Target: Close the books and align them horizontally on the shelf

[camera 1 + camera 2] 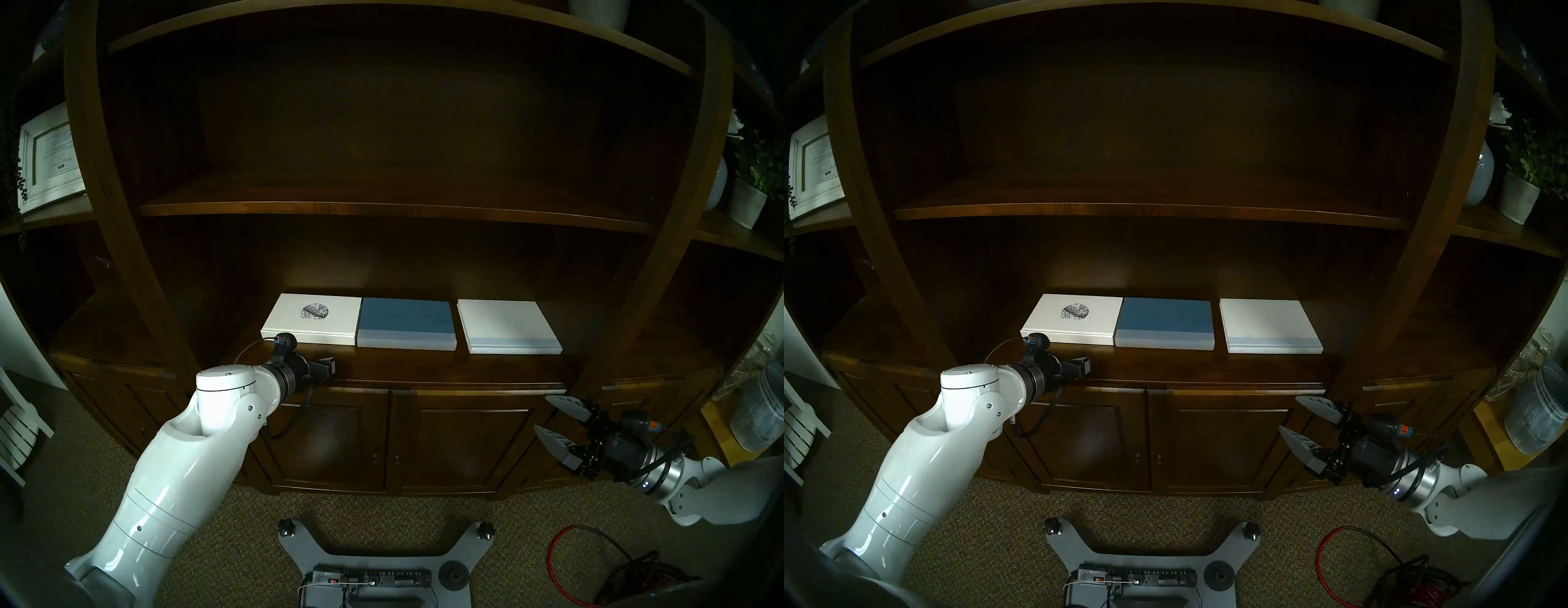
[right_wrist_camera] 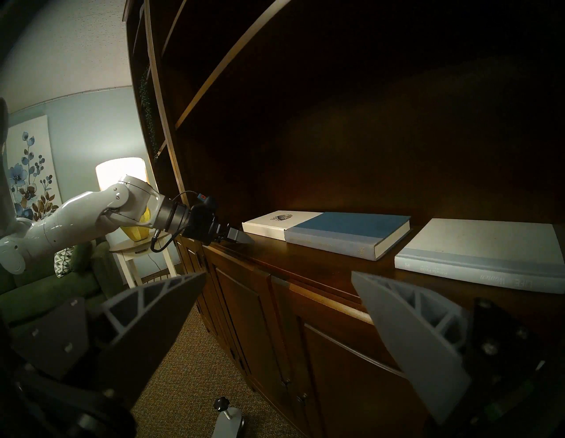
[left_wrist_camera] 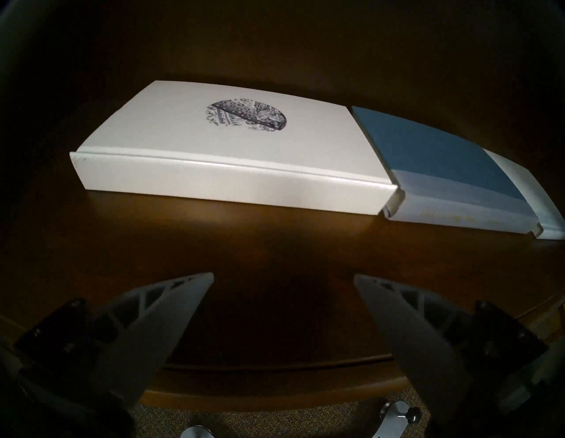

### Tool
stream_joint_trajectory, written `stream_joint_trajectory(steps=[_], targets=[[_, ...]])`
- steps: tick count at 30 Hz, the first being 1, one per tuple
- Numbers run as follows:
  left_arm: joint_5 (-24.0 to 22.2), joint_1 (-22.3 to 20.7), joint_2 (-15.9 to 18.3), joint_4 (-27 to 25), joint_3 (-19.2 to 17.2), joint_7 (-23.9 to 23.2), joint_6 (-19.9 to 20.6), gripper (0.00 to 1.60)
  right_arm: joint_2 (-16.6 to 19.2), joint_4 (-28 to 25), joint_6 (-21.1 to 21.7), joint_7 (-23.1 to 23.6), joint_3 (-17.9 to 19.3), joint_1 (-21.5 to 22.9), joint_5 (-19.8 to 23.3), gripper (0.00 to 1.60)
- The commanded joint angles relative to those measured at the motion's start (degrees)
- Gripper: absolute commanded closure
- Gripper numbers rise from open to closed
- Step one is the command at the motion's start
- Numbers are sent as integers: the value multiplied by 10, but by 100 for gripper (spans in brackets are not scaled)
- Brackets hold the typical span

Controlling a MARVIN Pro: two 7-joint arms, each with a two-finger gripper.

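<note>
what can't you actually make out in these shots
- Left hand fingertips: head views, hidden behind its own wrist.
- White book with the pale-blue strip: left wrist view, cut off by the dark rim.
- Spine lettering on the blue book: right wrist view, too small.
- Framed certificate text: too small.

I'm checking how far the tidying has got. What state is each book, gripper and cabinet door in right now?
White book with round emblem: closed, lying flat, touching the blue book.
Blue book: closed, flat.
White book with pale-blue strip: closed, flat, set apart by a gap.
Left gripper: open, empty, short of the emblem book.
Right gripper: open, empty.
Cabinet doors: shut.
</note>
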Motion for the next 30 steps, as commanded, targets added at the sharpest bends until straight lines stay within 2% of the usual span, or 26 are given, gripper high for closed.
stream_joint_trajectory(steps=[1, 4, 7, 13, 20, 21, 24, 28, 30], targets=[[19, -65, -2, 34, 11, -12, -14, 0, 4, -1, -4, 0, 8, 7, 1, 0], [42, -83, -10, 71, 22, -21, -28, 0, 4, -1, -4, 0, 8, 7, 1, 0], [51, -92, -14, 84, 25, -25, -33, 0, 4, -1, -4, 0, 8, 7, 1, 0], [69, -138, -25, 144, 42, -38, -49, 0, 4, -1, -4, 0, 8, 7, 1, 0], [84, -175, -37, 191, 46, -47, -61, 0, 4, -1, -4, 0, 8, 7, 1, 0], [93, -166, -42, 187, 34, -52, -64, 0, 4, -1, -4, 0, 8, 7, 1, 0], [89, -199, -40, 223, 42, -56, -65, 0, 4, -1, -4, 0, 8, 8, 1, 0], [88, -198, -38, 221, 36, -62, -63, 0, 4, -1, -4, 0, 8, 8, 1, 0], [83, -179, -30, 196, 34, -70, -56, 0, 4, -1, -4, 0, 8, 7, 1, 0]])
